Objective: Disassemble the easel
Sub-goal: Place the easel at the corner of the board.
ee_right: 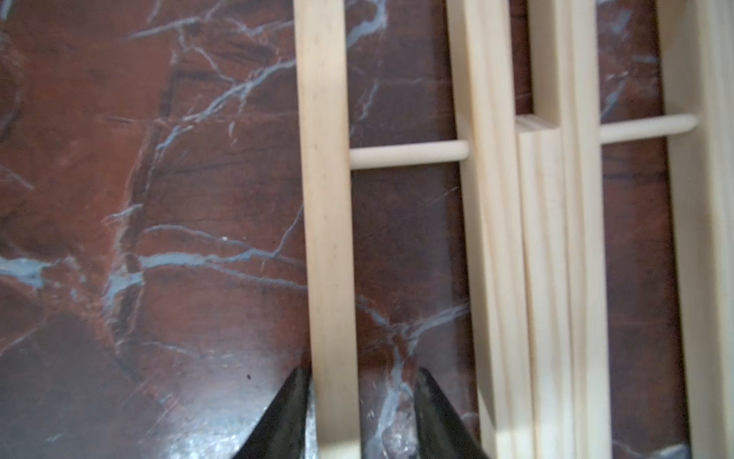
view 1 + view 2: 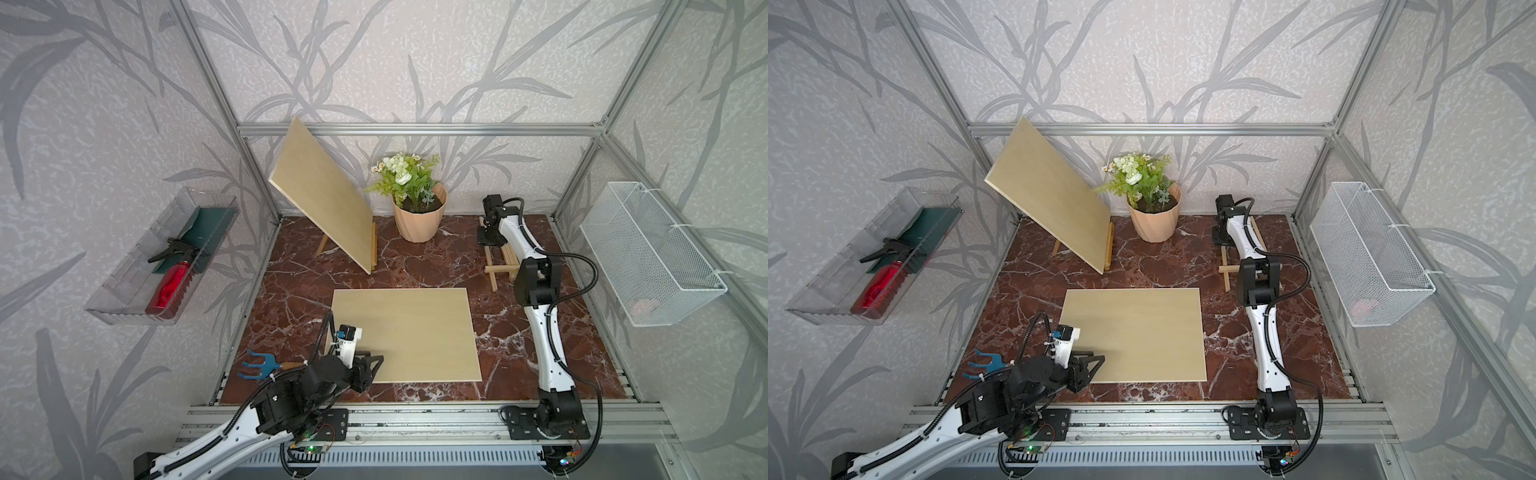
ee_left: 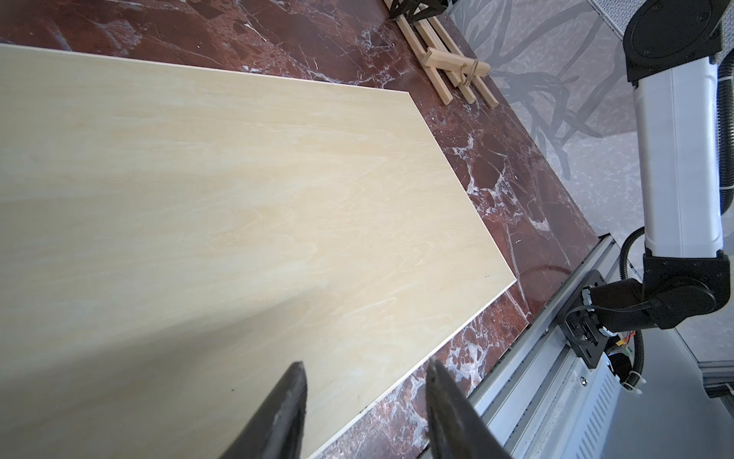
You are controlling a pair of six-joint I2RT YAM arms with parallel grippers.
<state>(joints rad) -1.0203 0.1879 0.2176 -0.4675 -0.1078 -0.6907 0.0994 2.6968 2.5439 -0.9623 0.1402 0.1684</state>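
Looking close by, we see our left claw (image 3: 363, 367), fingers (image 3: 286, 409) partway apart, over the flat board (image 2: 405, 332), holding nothing. Farther off, the right wrist view shows our right claw (image 1: 361, 373) spread around one stick (image 1: 327, 198) of the folded easel (image 2: 498, 270), not squeezing it. The clear tray (image 2: 120, 270) holds a red bottle (image 2: 168, 289); the wire basket (image 2: 656, 232) holds a pink thing (image 2: 644, 307).

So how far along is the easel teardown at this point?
Done: one wooden board lies flat on the table, a folded easel beside it. In hand: the right end effector straddles that easel's rail, open; the left end effector hovers open over the board. Remaining: the back easel stands, carrying a second board.
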